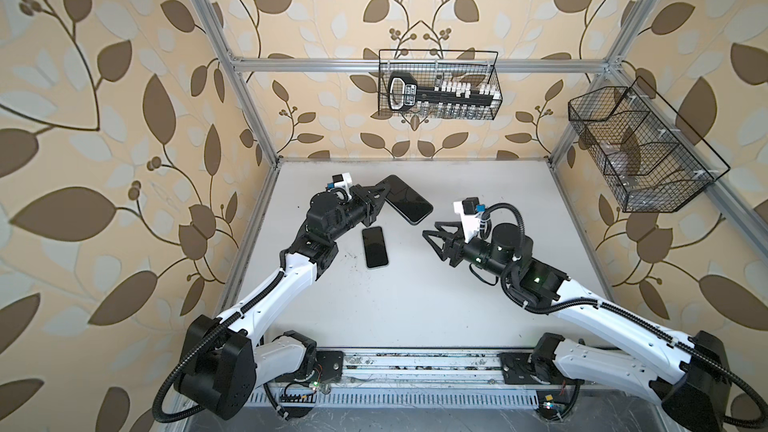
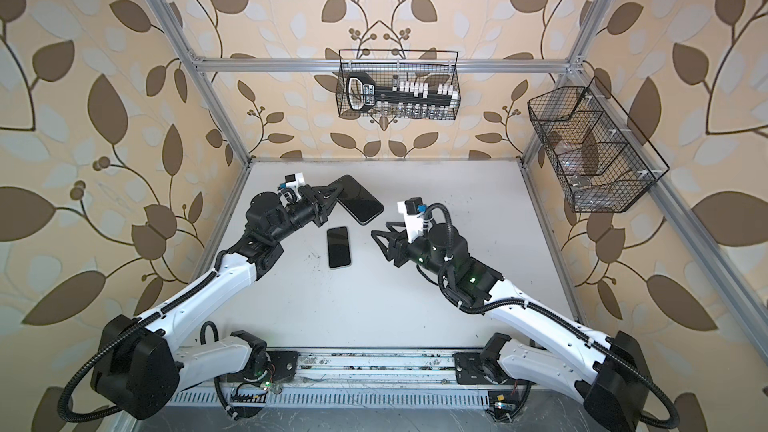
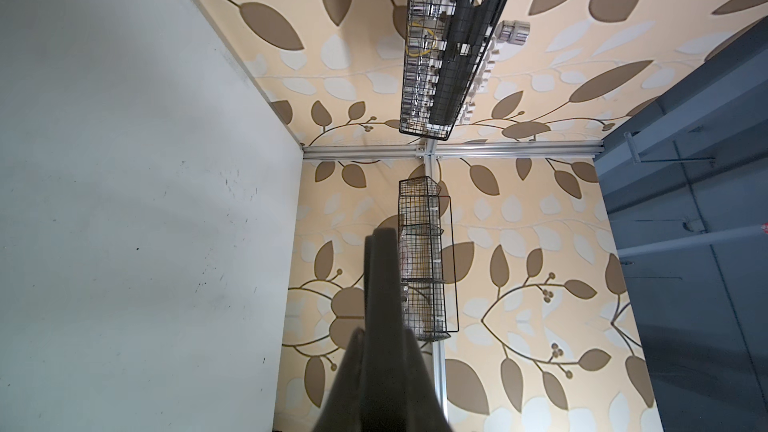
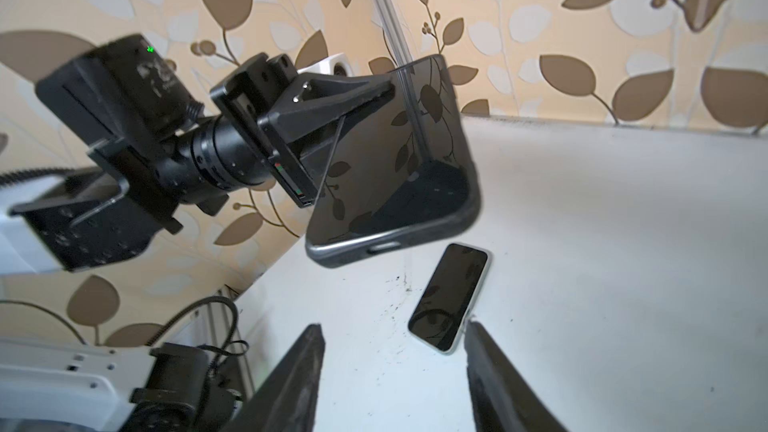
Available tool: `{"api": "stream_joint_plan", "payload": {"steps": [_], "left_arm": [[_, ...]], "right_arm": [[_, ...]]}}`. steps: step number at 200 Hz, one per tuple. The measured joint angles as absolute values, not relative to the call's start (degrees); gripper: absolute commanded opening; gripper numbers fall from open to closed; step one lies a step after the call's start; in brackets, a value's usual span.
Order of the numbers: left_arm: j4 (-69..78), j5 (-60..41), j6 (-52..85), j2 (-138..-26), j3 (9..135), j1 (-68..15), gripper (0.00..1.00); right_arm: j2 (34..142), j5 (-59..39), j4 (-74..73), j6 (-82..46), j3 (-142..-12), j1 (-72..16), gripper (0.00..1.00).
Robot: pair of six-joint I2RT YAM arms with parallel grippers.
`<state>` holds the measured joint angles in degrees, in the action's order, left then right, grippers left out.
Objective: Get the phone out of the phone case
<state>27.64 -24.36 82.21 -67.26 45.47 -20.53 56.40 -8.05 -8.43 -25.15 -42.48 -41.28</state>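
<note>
The phone (image 1: 375, 247) (image 2: 338, 247) lies flat and screen up on the white table (image 1: 415, 305), apart from the case. In the right wrist view the phone (image 4: 451, 297) shows a pale rim. My left gripper (image 1: 386, 192) (image 2: 336, 192) is shut on one edge of the black phone case (image 1: 409, 200) (image 2: 360, 200), held tilted above the table. The case (image 4: 399, 168) has a glossy face that reflects the wallpaper. In the left wrist view only the case's thin edge (image 3: 380, 284) shows between the jaws. My right gripper (image 1: 429, 229) (image 2: 380, 229) (image 4: 392, 326) hangs open and empty just right of the phone.
A wire basket (image 1: 438, 85) with a black tool hangs on the back wall. A second wire basket (image 1: 640, 151) hangs on the right wall. Aluminium frame posts bound the table, and a rail (image 1: 415, 367) runs along its front edge.
</note>
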Motion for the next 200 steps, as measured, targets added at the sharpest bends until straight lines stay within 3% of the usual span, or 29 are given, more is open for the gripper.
{"api": "stream_joint_plan", "payload": {"steps": [30, 75, 122, 158, 200], "left_arm": [[27.4, -29.5, 78.8, -68.6, 48.6, -18.2, 0.0], [25.3, -45.1, 69.3, -76.1, 61.3, -14.0, 0.0], [4.0, -59.2, 46.2, -77.8, 73.1, -13.8, 0.0], [-16.7, -65.1, 25.5, -79.4, 81.4, -13.8, 0.0], [-26.3, -70.1, 14.9, -84.9, 83.7, -13.8, 0.0]], "right_arm": [[52.4, -18.9, -2.6, -25.7, -44.1, -32.1, 0.82], [55.3, -33.6, 10.0, -20.6, -55.2, -24.7, 0.8], [63.4, -42.2, 24.6, -9.0, -64.5, -25.4, 0.74], [68.5, -41.9, 33.6, -1.0, -68.9, -28.2, 0.71], [72.5, -41.3, 37.5, 4.3, -71.9, -33.8, 0.69]]}}
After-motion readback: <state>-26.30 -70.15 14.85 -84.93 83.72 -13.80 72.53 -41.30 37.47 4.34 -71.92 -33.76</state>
